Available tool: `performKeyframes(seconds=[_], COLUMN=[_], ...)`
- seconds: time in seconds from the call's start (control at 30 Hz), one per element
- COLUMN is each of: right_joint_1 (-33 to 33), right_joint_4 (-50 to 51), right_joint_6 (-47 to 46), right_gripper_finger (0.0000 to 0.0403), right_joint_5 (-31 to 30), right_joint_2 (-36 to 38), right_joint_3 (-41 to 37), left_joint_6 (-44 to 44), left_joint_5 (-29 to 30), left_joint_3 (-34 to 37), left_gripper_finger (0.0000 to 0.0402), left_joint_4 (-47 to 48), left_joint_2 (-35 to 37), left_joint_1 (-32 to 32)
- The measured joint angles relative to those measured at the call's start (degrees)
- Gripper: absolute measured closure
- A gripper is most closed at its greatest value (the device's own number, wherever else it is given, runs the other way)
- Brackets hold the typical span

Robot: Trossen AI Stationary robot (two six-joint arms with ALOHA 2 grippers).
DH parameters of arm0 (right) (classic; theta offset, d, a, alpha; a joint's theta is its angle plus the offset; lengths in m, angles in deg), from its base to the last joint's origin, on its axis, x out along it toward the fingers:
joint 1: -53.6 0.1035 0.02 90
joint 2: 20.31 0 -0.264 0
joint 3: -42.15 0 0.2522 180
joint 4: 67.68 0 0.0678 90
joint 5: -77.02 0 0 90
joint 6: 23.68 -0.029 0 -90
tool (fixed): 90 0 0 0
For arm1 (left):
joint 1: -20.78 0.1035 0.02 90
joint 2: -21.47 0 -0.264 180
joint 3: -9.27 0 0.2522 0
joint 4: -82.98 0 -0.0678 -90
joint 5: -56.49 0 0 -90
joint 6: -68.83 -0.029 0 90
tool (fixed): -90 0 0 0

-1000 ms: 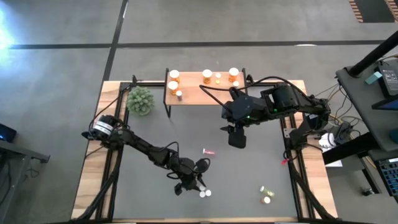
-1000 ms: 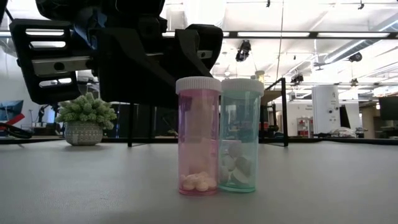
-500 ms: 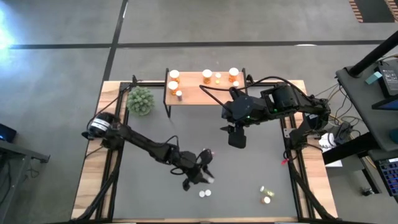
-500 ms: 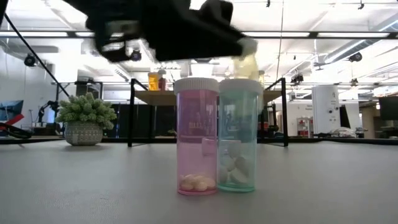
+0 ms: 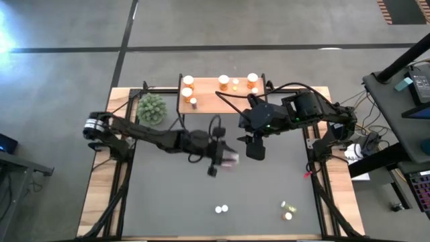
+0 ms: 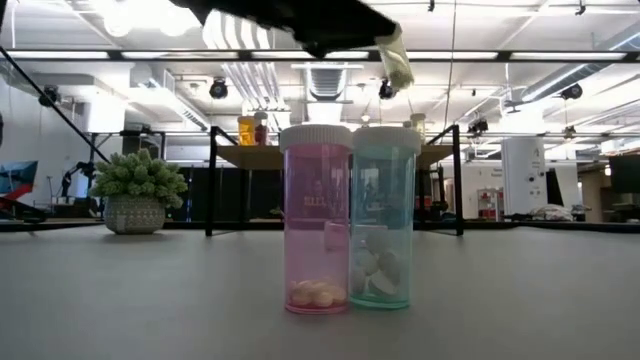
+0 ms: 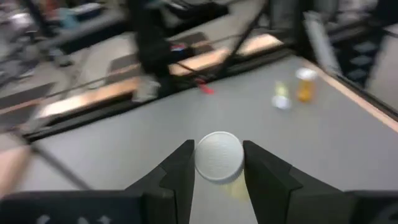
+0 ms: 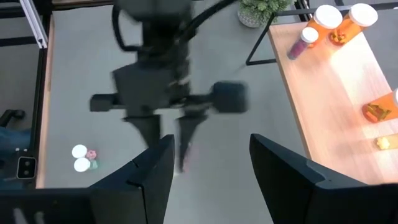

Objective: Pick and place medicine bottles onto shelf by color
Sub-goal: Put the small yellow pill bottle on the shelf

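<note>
The left pincer is hanging over the middle of the grey mat, just left of the right pincer; it is pinching a small bottle, white cap outward between the two dark fingers, a yellowish body showing below the cap in the left wrist view and a pale yellow-green body at the top of the low view; the high view blurs it, so its colour there is unclear. The right pincer is hovering near the shelf, its fingers spread with nothing between them. On the shelf, orange bottles are standing at the left end and others toward the right end, with a smaller dark-bodied one beside the left group. On the mat's near edge, a pink bottle and a pale green bottle are standing upright, touching, pills showing in the bottom of each. Toward the mat's right near corner, an orange bottle is standing next to a yellow-green one. A spiky green plant is sitting on the surface left of the shelf.
</note>
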Motion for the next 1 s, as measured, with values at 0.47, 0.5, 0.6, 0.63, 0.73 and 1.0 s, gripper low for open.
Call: performKeyframes(seconds=[0.47, 0.5, 0.6, 0.63, 0.73, 1.0], right_joint_1=[0.0, 0.0, 0.0, 0.0, 0.0, 0.0], right_joint_4=[-0.6, -0.6, -1.3, -1.6, -2.0, -2.0], right_joint_6=[0.0, 0.0, 0.0, 0.0, 0.0, 0.0], right_gripper_finger=[0.0204, 0.0204, 0.0204, 0.0204, 0.0204, 0.0204], right_joint_5=[0.0, 0.0, 0.0, 0.0, 0.0, 0.0], right_joint_2=[0.0, 0.0, 0.0, 0.0, 0.0, 0.0], right_joint_3=[0.0, 0.0, 0.0, 0.0, 0.0, 0.0], left_joint_6=[0.3, 0.3, 0.2, 0.2, 0.2, -6.3], left_joint_5=[14.1, 14.1, 12.4, 10.9, 5.2, 0.9], left_joint_3=[-10.9, -10.8, -10.3, -10.2, -8.9, -7.6], left_gripper_finger=[0.0297, 0.0297, 0.0297, 0.0297, 0.0297, 0.0297], left_joint_4=[22.3, 22.2, 22.5, 22.4, 22.6, 23.2], left_joint_2=[7.6, 7.9, 8.7, 9.0, 9.5, 9.9], left_joint_1=[13.4, 14.5, 19.0, 20.8, 26.3, 36.0])
